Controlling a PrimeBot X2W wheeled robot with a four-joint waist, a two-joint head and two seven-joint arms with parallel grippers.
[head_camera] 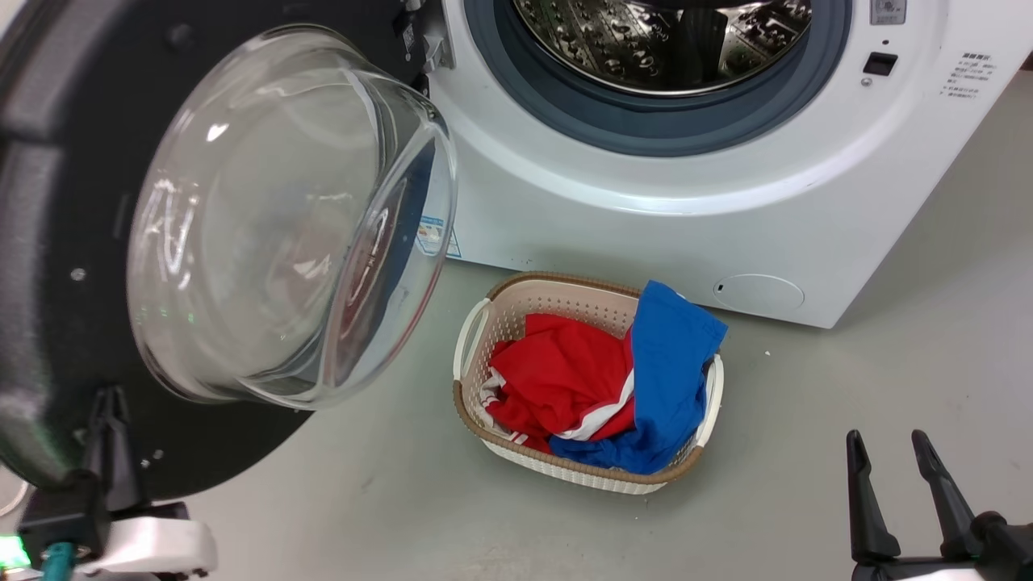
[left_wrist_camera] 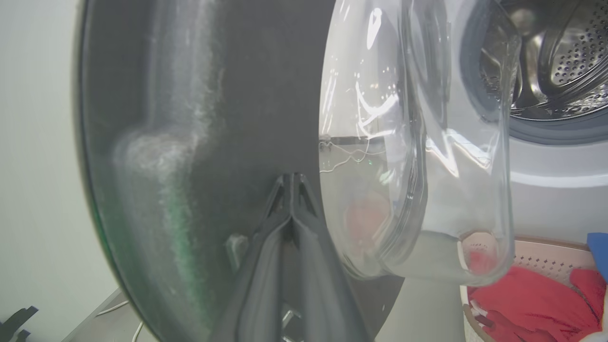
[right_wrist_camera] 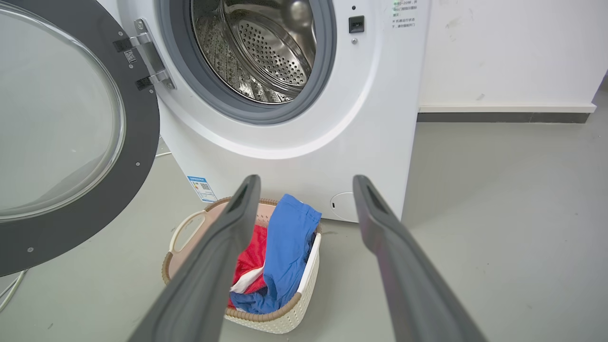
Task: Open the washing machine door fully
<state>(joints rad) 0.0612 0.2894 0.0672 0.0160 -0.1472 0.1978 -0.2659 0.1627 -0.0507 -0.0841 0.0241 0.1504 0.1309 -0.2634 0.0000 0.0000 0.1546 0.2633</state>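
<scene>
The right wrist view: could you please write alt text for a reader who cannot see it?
A white washing machine stands with its round black glass-windowed door swung open at left, baring the steel drum. Before it on the floor sits a basket of red and blue clothes, framed by the fingers of the open right hand.

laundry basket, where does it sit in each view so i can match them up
Head view: laundry basket at bottom centre, in front of the machine.
Left wrist view: lower right corner, partly cut off.
Right wrist view: bottom centre, beyond the right gripper.
Shared landmark: the washing machine door, left of the basket in all three.
</scene>
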